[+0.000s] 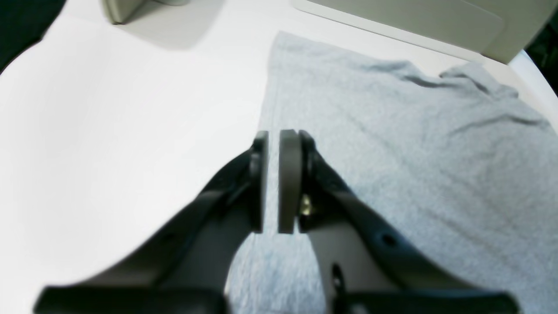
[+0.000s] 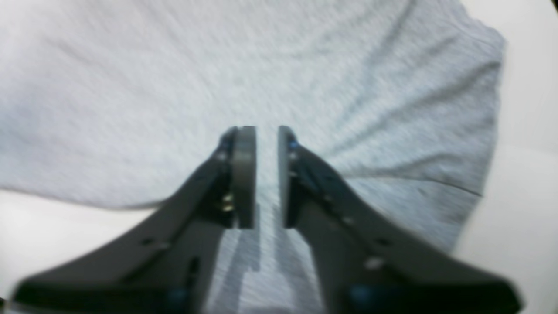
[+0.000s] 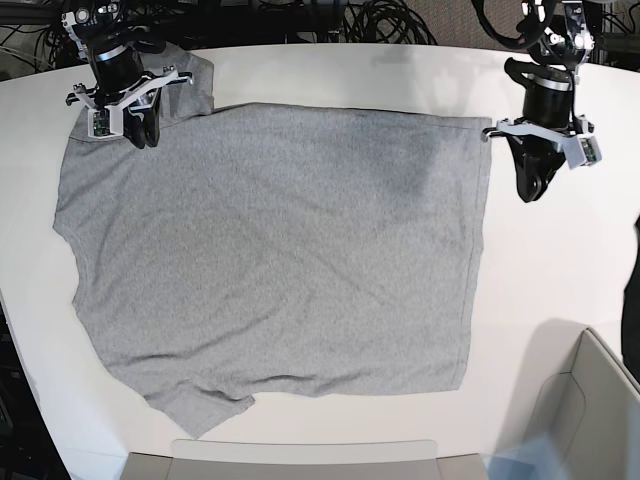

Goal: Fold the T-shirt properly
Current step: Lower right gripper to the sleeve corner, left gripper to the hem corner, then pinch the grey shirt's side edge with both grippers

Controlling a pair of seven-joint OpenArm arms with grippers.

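The grey T-shirt [image 3: 270, 260] lies spread out flat on the white bench [image 3: 560, 260], plain side up, with a few soft wrinkles. One sleeve lies spread out near the right hand [image 3: 135, 133]. That hand hangs over the shirt's sleeve corner, open just a little, and holds nothing. The left hand [image 3: 528, 190] hangs just past the shirt's other top corner, open only a crack, and holds nothing too.
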